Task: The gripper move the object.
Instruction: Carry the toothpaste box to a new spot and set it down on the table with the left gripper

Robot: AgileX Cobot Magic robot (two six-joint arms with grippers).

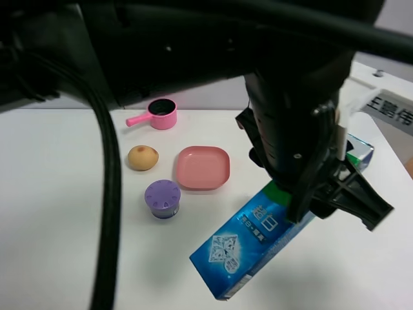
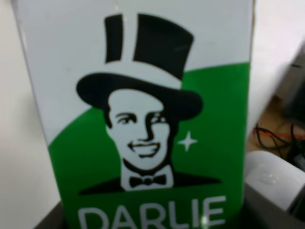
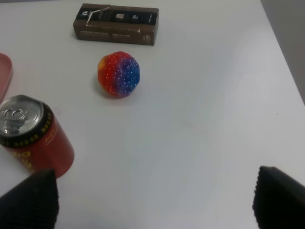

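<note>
Green-blue toothpaste box (image 1: 253, 248) hangs tilted, clamped in the end effector (image 1: 303, 210).

The bench (image 1: 51, 194) is white and plain. On it stands a small pink toy pot (image 1: 161, 114) with its handle pointing to the left. Nearer to the camera lies a round tan bun (image 1: 142, 157), and beside it on the right a pink square plate (image 1: 203, 167). A purple round tub (image 1: 162, 197) stands close to the plate's near left corner. Elsewhere on the bench a dark brown box (image 3: 116, 24) lies flat, a many-coloured ball (image 3: 118, 74) rests near it, and a red can (image 3: 33, 138) stands upright, apart from the ball.
</note>
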